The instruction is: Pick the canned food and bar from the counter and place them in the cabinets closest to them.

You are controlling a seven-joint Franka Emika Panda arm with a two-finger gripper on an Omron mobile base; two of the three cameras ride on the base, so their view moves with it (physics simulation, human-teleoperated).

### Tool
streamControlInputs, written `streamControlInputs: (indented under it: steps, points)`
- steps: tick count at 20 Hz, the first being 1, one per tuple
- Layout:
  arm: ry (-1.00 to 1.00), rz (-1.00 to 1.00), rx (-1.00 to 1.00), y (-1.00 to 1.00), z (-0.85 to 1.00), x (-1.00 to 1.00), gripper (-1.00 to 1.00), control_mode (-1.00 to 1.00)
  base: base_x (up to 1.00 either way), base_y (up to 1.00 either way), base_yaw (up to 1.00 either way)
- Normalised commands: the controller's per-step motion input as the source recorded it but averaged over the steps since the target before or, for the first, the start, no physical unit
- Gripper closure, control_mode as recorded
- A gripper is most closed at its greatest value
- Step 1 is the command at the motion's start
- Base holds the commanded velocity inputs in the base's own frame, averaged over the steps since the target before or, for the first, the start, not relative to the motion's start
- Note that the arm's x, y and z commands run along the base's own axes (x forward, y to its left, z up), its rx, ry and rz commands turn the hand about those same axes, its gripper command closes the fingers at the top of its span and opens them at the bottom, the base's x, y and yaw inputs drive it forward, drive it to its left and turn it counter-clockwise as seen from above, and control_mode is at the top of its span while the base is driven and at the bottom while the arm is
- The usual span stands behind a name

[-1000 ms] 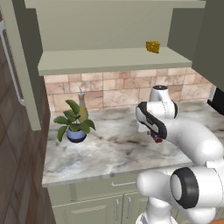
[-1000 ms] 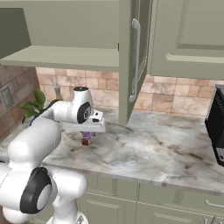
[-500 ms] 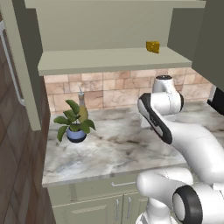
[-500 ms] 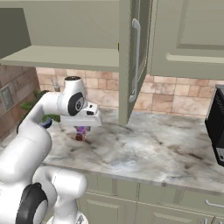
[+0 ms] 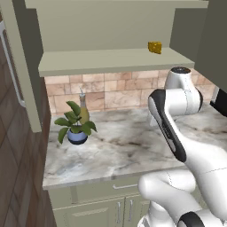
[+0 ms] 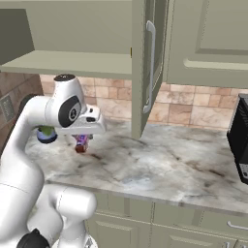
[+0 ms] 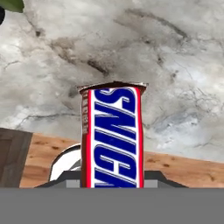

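One bar [image 7: 111,135] is up off the tabletop [image 6: 160,164], and the fingers [image 6: 81,144] are clenched on it, holding it below the white hand. From the hand view its long axis runs straight away from the wrist, the far end of the wrapper pointing out over the marbled stone, blue letters on white with red edging running along its length. From the right base view the bar [image 6: 81,142] hangs roughly upright under the hand, purple and reddish, clear of the stone beneath it.

Over on the left side of the tabletop sits a potted plant [image 5: 74,125] in a blue pot, a slim bottle [image 5: 83,111] right behind it against the tiled backsplash [image 5: 111,91]. The stone is pale grey with dark veins, sitting over sage-green base cupboards [image 6: 164,225].

Above, the cabinets [image 5: 111,60] stand open, with a yellow wedge [image 5: 154,47] sitting on the shelf towards its right end. In the right base view an open door [image 6: 147,63] with a long handle juts forward, edge-on, and a dark appliance [image 6: 240,140] stands at the far right of the tabletop.
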Motion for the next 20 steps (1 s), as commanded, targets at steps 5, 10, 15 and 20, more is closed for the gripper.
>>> streamControlInputs:
  steps: [5, 10, 15, 20]
  points:
    - [-0.17, 0.06, 0.00, 0.26, 0.60, -0.19, 1.00, -1.00, 0.00, 0.00, 0.00]
    - [-0.16, 0.03, 0.00, 0.31, 0.66, -0.18, 1.00, -1.00, 0.00, 0.00, 0.00]
    - [-0.13, 0.02, 0.00, 0.26, 0.69, -0.09, 1.00, -1.00, 0.00, 0.00, 0.00]
    - [-0.12, 0.00, 0.00, 0.23, 0.61, -0.01, 1.00, -1.00, 0.00, 0.00, 0.00]
